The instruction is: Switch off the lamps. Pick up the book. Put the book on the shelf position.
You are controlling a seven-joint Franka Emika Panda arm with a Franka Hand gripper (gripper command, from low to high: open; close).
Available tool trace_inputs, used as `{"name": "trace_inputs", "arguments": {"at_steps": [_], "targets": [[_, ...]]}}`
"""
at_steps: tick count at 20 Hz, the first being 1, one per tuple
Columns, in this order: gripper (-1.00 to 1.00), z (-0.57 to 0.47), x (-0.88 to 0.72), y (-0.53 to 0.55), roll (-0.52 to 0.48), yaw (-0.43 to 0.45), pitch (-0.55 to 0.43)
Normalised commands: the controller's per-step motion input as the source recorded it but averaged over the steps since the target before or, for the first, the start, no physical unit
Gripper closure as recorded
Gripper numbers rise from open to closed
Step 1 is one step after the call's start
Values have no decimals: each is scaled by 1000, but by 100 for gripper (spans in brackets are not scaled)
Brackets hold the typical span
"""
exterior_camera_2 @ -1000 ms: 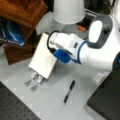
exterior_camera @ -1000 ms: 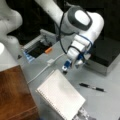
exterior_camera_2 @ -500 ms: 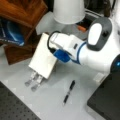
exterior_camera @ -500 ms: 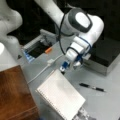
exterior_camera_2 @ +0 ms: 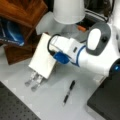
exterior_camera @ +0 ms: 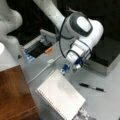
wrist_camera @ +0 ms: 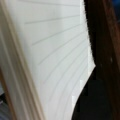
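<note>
Gripper (exterior_camera: 70,69) at upper edge of book (exterior_camera: 61,96), fingertips touching or just above it; jaws open. In a front view, gripper (exterior_camera_2: 51,50) hidden behind wrist, over book (exterior_camera_2: 42,58). Book propped up on grey table (exterior_camera: 105,102), beside shelf position (exterior_camera: 15,96), dotted binding edge toward that block. Wrist view: lined page of book (wrist_camera: 50,55) fills frame, dark wood at right. Pen (exterior_camera: 91,87) on table, apart from book. White lampshade (exterior_camera_2: 68,11) at a front view's top.
</note>
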Motion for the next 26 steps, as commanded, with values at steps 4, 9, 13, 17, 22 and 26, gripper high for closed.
{"name": "trace_inputs", "arguments": {"at_steps": [4,9,13,17,22,26], "targets": [[-100,-126,207,55,-437,-53,58],[100,-96,185,74,-383,-28,76],[100,-123,164,38,-317,-17,50],[100,-118,169,21,-297,2,44],[100,-139,173,-21,-290,47,31],[100,-157,152,4,-264,67,15]]}}
